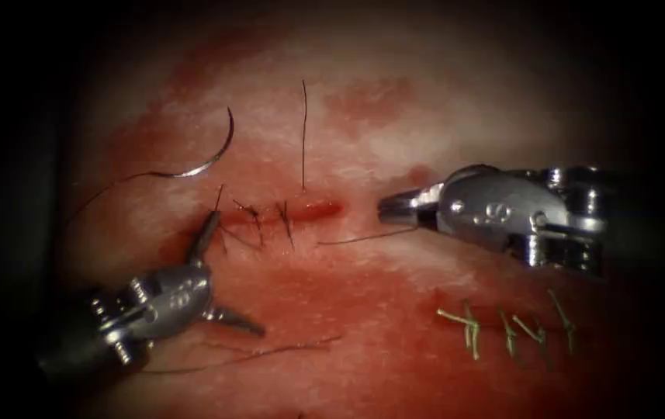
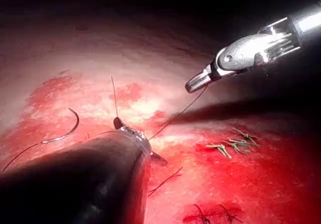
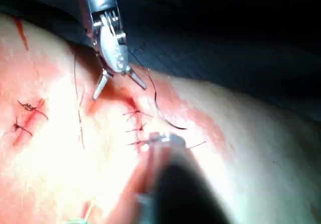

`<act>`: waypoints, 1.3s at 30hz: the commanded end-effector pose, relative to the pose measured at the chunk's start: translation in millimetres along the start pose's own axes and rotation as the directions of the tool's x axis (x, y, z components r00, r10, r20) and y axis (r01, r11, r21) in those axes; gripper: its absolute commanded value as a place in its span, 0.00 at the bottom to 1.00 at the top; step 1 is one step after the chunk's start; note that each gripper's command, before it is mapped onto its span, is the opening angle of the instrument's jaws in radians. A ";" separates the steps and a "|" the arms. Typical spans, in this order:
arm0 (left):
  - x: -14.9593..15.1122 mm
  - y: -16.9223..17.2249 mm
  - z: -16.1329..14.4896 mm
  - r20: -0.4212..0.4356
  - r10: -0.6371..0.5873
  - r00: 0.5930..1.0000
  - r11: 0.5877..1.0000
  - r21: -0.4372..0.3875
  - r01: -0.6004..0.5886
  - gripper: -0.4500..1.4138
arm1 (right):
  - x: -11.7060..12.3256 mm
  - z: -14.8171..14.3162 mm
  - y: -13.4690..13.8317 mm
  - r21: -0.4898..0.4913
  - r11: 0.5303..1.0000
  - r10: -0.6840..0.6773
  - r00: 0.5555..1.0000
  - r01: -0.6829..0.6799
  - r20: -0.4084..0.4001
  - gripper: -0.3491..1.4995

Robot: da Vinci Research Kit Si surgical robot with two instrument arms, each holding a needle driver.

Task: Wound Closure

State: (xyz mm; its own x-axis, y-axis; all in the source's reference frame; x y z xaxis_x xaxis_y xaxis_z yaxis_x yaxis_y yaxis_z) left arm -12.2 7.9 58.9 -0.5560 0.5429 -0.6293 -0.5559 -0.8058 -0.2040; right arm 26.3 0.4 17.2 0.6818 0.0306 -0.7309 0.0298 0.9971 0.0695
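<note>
Pale pink pork-belly tissue (image 1: 394, 116), smeared with red fluid (image 1: 363, 310), carried a short horizontal cut (image 1: 285, 213) at centre, already crossed by several dark stitches (image 1: 258, 217). The thin curved steel needle (image 1: 212, 155) lay free on the tissue at about 10 o'clock from the cut, held by neither tool and not seated in the tissue; its dark trailing thread (image 1: 107, 190) ran off toward 9 o'clock. The left arm's silver needle driver (image 1: 227, 271), entering from 8 o'clock, had its jaws spread wide and grasping nothing: one jaw reached up to the left end of the cut, the other pointed toward 4 o'clock. The right arm's silver needle driver (image 1: 394, 208), entering from 3 o'clock, sat just right of the cut with jaws clenched on a fine dark thread strand (image 1: 363, 237) that led back toward the cut; the left wrist view showed the same strand hanging from that tool (image 2: 195, 85) toward the wound. A cut thread end (image 1: 304, 132) stood up at 12 o'clock from the cut. Green stitches (image 1: 503, 326) sat well apart at 4 o'clock. Judgement: knot-tying or thread handling on the latest stitch looked in hand. The next move would call for the open left jaws to take a thread end cleanly, without snagging the finished stitches.
</note>
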 end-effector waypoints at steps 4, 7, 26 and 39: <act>0.9 0.3 1.7 -0.028 -0.009 1.000 1.000 -0.010 0.009 0.83 | 0.3 2.4 0.0 0.012 0.998 0.058 0.998 -0.058 -0.027 0.08; 1.1 0.5 2.1 -0.038 -0.013 0.999 1.000 -0.002 0.013 0.82 | 0.4 3.5 -0.2 -0.063 0.995 0.075 0.993 -0.081 -0.095 0.90; 8.0 5.1 4.9 -0.272 -0.120 0.955 0.991 -0.081 0.102 0.74 | -5.5 -4.8 2.9 -0.128 0.916 0.295 0.853 -0.381 -0.430 0.99; 6.1 2.4 -1.9 -0.265 -0.136 0.955 0.991 -0.049 0.127 0.65 | -7.3 -1.3 1.4 -0.132 0.921 0.292 0.873 -0.367 -0.390 0.98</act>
State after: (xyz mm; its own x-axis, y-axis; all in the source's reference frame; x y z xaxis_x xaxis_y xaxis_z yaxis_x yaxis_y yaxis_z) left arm -14.5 8.3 52.8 -0.2945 0.5677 -0.7687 -0.5955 -0.7382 -0.3170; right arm 19.6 1.5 21.4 0.3239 0.3470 -0.8802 -0.3206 0.9155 0.2429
